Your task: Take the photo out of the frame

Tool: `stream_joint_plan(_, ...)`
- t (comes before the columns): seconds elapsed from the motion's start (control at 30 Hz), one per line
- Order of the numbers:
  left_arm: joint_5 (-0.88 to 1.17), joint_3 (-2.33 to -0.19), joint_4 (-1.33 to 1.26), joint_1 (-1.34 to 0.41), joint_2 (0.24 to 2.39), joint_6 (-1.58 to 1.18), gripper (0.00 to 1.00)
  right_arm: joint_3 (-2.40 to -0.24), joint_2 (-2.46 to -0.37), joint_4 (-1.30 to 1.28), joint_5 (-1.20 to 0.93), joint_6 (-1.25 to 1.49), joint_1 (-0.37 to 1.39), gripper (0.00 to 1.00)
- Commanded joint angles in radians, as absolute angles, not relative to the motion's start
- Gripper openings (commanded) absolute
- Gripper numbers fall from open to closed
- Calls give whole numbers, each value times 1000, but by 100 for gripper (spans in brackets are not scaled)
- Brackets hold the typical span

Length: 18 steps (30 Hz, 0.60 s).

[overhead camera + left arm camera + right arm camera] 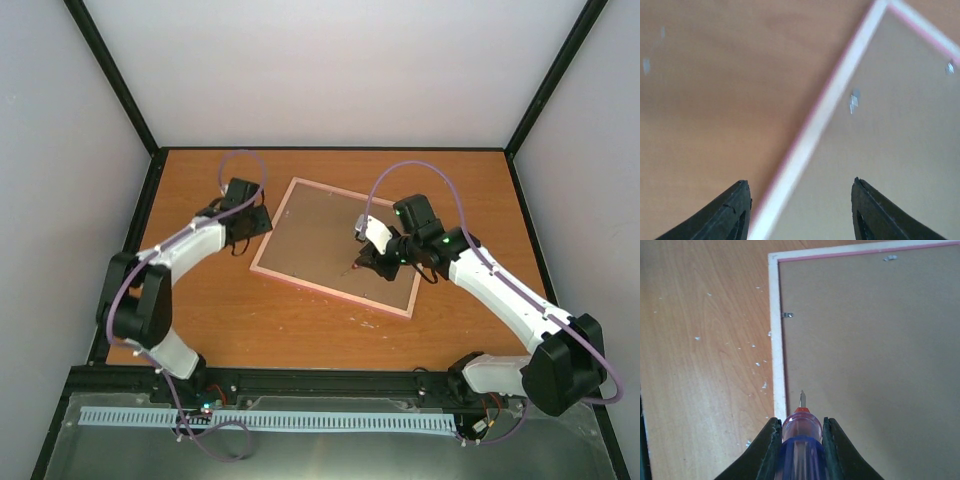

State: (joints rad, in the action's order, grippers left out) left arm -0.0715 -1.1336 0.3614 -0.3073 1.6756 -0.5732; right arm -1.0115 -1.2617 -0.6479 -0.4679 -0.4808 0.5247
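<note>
The pink frame (340,246) lies face down on the table, its brown board back up. The photo is hidden. My right gripper (800,426) is shut on a purple-handled screwdriver (801,440), whose tip points at the board just inside the frame's near edge (775,355). In the top view the right gripper (366,262) hovers over the frame's near right part. My left gripper (799,192) is open and empty, held well above the frame's left edge (825,110); in the top view the left gripper (262,224) is at the frame's left edge.
Small metal tabs (788,315) sit along the board's rim; another tab (853,101) shows in the left wrist view. White specks (757,363) litter the wooden table (220,320). Black posts and grey walls enclose the table.
</note>
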Motion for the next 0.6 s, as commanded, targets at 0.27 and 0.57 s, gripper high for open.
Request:
stream_joint_plan(0.27,-24,-887,571,-517,1417,-1119,54,-994,-1275,-576,-407,-436,505,3)
stream_joint_plan(0.57,38,-841,460,-523,1482,-1225,54,-982,-1275,-573,-397,-436,505,3)
